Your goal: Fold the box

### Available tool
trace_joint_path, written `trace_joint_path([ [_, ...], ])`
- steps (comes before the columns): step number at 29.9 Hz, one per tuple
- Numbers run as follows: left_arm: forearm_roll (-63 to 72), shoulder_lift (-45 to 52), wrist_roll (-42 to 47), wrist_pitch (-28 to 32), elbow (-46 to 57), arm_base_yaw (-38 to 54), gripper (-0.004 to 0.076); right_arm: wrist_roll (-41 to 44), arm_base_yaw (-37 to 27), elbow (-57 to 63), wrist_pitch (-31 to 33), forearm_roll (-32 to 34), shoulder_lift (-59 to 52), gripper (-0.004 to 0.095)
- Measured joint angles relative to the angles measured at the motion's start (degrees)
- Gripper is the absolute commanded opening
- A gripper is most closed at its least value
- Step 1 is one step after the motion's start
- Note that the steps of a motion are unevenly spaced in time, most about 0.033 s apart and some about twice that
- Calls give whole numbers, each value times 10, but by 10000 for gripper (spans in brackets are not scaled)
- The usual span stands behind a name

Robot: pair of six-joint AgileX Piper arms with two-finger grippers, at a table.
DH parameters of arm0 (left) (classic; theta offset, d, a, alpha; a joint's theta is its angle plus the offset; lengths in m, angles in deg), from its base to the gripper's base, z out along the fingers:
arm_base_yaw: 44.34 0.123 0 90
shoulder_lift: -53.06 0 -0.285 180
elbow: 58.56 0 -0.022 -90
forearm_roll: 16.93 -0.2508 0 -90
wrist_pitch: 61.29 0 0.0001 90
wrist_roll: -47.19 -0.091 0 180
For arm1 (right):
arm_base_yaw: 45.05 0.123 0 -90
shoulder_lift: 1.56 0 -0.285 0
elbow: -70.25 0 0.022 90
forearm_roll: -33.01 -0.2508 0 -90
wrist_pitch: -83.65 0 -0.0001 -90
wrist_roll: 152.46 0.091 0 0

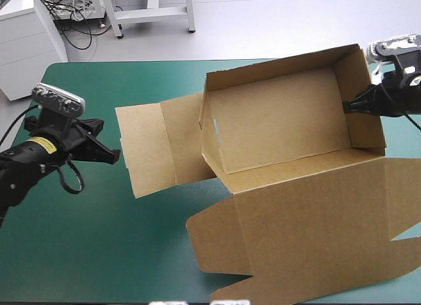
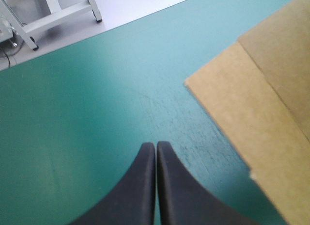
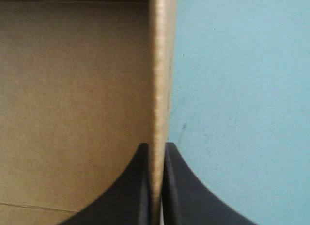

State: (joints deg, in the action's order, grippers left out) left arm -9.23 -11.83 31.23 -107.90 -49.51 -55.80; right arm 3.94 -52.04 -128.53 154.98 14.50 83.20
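while the right gripper (image 1: 347, 106) is clamped on the brown box (image 1: 283, 121), its 2 black fingers stand almost together, with only the thin board between them. what they pinch is the upright side wall (image 1: 363, 98) at the right end of the tray, taken at its top edge. in the right wrist view this wall (image 3: 159, 65) runs straight ahead from between the fingers of the right gripper (image 3: 156, 148). on 1 side of it is the brown inside of the box (image 3: 72, 89), on the other side the bare teal-green cover (image 3: 242, 89). the box stands as an open tray with raised walls, and its lid (image 1: 309, 226) lies flat on the near side. the left gripper (image 1: 116, 157) is well apart from the tray, over the cover (image 1: 99, 239), and it holds nothing. in the left wrist view the left gripper (image 2: 156, 146) has its 2 fingers pressed together in 1 pointed arch above the cover (image 2: 97, 113). ahead of it and a little to the side lies a flat flap (image 1: 148, 147) of the box. the corner of this flap (image 2: 261, 113) is near the fingertips but does not touch them.
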Motion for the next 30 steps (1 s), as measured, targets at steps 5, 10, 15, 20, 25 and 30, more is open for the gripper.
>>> trace_joint_path([
  [5,237,-10,-204,-64,19,185,-4,1,0,0,-1,-24,0,-24],
  [10,428,-31,-330,-111,81,329,-4,-13,0,0,-2,-68,0,-24],
  [15,526,-50,-403,-134,147,372,93,-34,0,0,-6,-122,0,-23],
  [20,593,-78,-456,-131,190,374,396,-46,0,0,-9,-155,0,-23],
  [25,628,-110,-481,-119,198,341,440,-49,0,0,-10,-157,1,-23],
  [30,633,-150,-486,-99,200,262,440,-50,0,0,-10,-159,3,-23],
])
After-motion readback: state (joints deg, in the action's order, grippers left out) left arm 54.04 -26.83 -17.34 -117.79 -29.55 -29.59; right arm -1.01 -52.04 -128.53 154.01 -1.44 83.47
